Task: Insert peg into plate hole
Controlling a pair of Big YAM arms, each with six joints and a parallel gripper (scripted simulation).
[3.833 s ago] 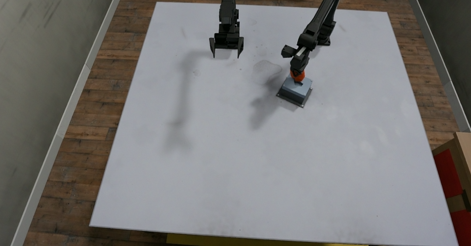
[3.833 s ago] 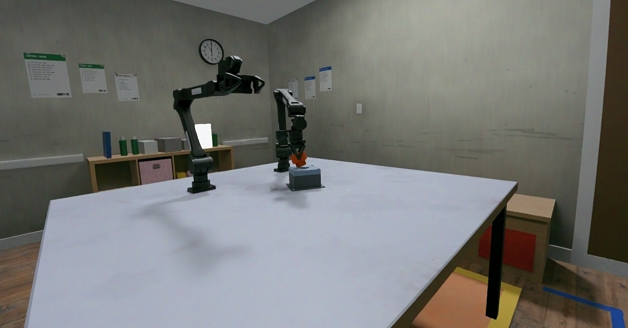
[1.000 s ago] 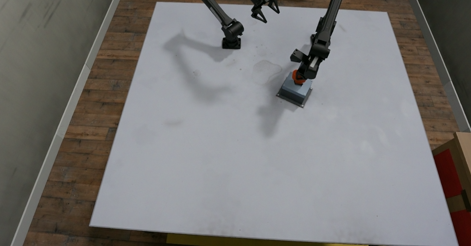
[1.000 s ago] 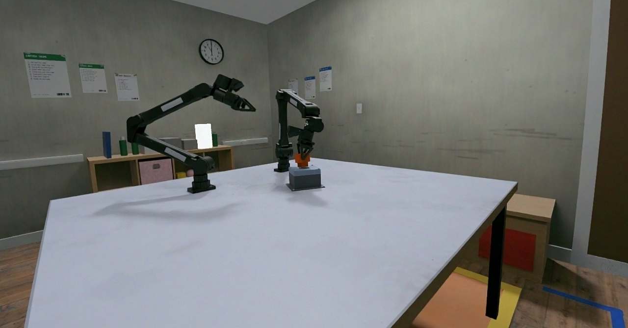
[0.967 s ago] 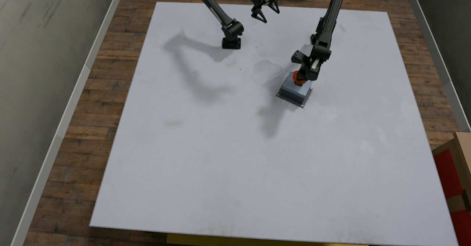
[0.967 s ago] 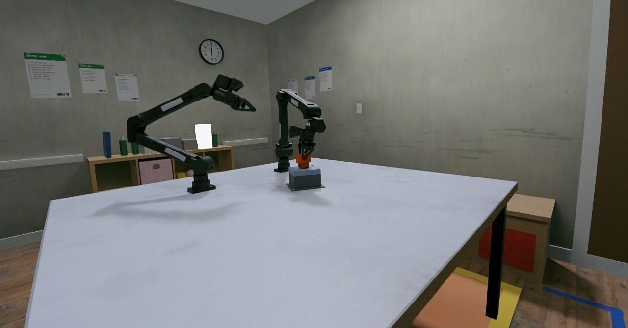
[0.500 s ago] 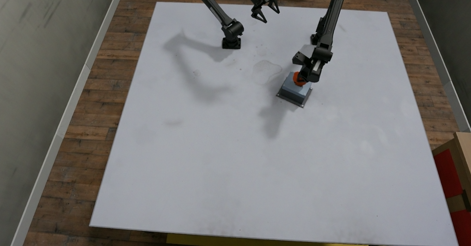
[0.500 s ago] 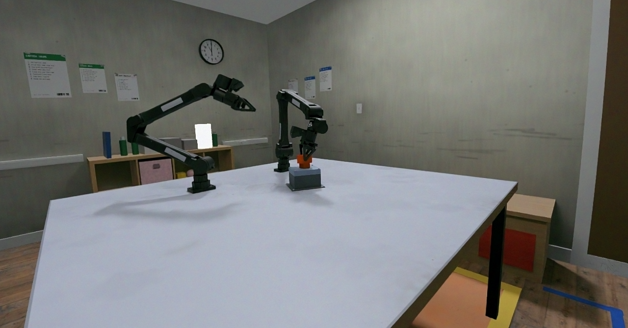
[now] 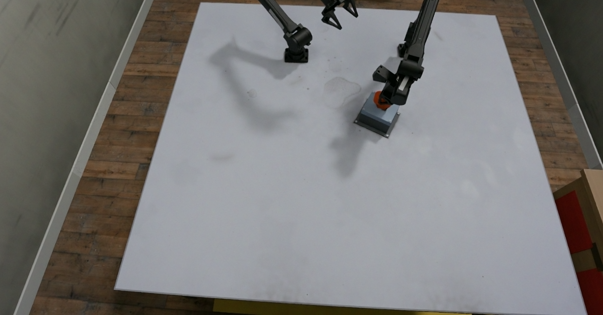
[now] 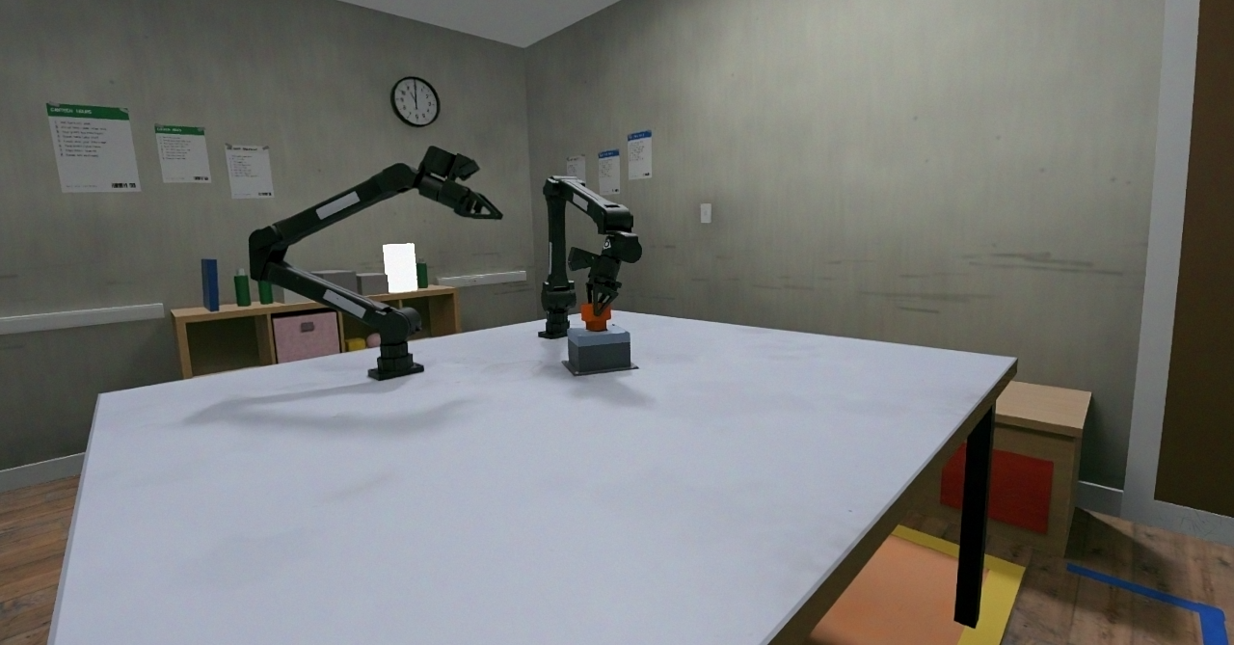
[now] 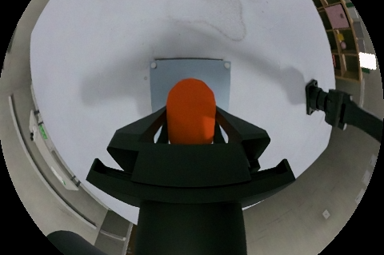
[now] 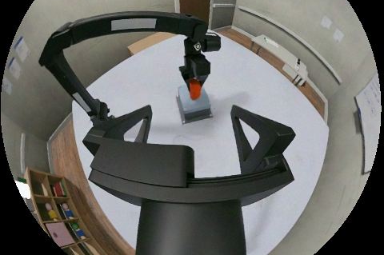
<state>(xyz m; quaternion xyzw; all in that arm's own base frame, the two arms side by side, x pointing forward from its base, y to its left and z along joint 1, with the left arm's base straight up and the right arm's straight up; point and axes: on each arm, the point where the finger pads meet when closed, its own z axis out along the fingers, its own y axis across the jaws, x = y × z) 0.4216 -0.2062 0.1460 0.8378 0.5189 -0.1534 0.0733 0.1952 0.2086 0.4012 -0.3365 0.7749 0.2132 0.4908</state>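
Note:
The orange peg (image 9: 377, 98) (image 10: 596, 323) (image 11: 191, 97) (image 12: 195, 90) has a wide head and a narrower lower part. It looks close to upright over the blue-grey plate (image 9: 373, 113) (image 10: 599, 353) (image 11: 160, 79) (image 12: 194, 105), a raised block with a dark flanged base. My left gripper (image 11: 190, 109) is shut on the peg's head from above. The peg's lower part meets the plate's top in the exterior view. The hole and the peg's tip are hidden, so I cannot tell whether the tip is in the hole. My right gripper (image 9: 349, 22) (image 10: 498, 216) (image 12: 191, 109) is open and empty, away from the plate.
The white table (image 9: 295, 207) (image 10: 518, 503) carries both arm bases. The right arm's base (image 9: 296, 55) (image 10: 394, 363) stands apart from the plate. A low shelf (image 10: 180, 347) stands behind the table and a wooden cabinet (image 10: 1044, 404) beside it.

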